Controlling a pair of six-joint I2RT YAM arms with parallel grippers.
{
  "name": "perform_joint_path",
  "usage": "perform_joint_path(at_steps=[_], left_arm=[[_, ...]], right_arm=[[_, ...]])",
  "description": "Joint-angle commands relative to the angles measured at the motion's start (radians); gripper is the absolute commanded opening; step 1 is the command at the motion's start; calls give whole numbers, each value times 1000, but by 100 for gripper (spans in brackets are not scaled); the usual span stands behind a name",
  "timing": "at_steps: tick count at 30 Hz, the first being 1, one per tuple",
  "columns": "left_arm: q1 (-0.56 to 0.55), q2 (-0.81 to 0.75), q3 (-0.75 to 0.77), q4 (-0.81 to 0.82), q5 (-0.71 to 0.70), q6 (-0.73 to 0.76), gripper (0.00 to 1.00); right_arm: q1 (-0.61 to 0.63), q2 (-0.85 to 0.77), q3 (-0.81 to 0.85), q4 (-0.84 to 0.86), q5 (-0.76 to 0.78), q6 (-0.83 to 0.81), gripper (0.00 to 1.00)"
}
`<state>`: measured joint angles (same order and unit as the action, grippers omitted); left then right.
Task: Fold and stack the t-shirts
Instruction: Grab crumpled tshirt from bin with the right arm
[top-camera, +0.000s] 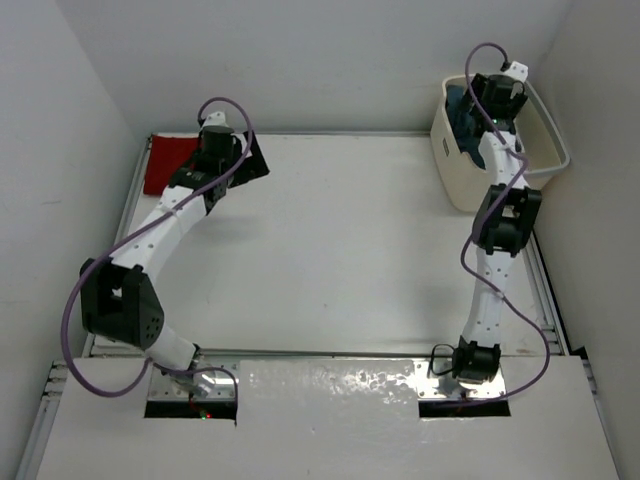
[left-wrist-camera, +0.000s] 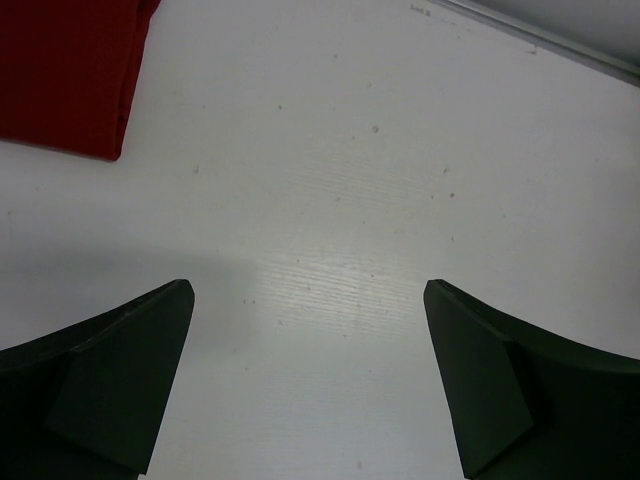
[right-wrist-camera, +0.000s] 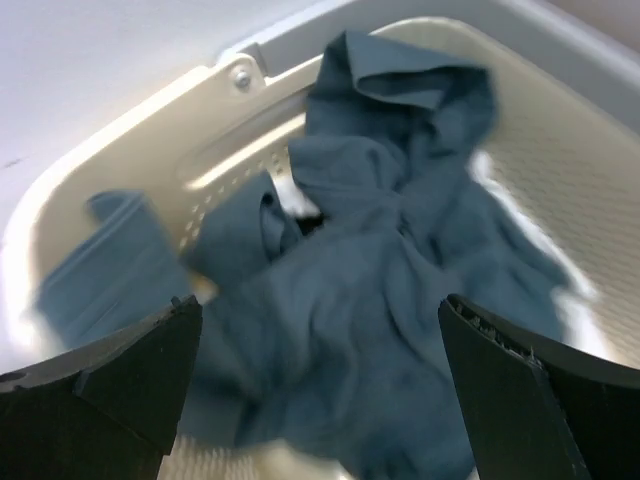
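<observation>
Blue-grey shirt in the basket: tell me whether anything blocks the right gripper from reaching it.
Nothing visible does. The right gripper hangs open directly above the blue-grey shirt, which lies crumpled inside the basket, with only air between them.

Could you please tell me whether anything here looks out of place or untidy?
The blue-grey t-shirt lies crumpled inside the laundry basket, unfolded; the red t-shirt lies flat on the table. Nothing looks damaged.
</observation>
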<state>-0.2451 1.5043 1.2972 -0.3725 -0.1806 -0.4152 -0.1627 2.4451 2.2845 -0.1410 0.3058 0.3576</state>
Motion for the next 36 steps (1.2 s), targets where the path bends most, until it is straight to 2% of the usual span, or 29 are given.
perform_joint_path(at_steps=[1,4,7,12,20,29,36], left_arm=[[7,52,79,-19,-14,30,100],[6,105,105,-39,-11,32,100],[6,143,126,-49,-11,35,100],[6,177,152,-57,-25,50,100],[6,211,169,-72,-20,59,100],[6,226,178,-66,9,64,100],[6,243,186,-68,21,70,100]], right_arm=[[-11,101,96,258,-85,50,99],[-15,124,55,322,-123,96,99],[-17,120,-11,410,-261,148,99],[-17,137,-6,451,-332,204,99],[-18,14,-155,469,-349,218,99],[-18,-133,-230,488,-312,179,99],[-18,-66,-152,426,-307,202,99]])
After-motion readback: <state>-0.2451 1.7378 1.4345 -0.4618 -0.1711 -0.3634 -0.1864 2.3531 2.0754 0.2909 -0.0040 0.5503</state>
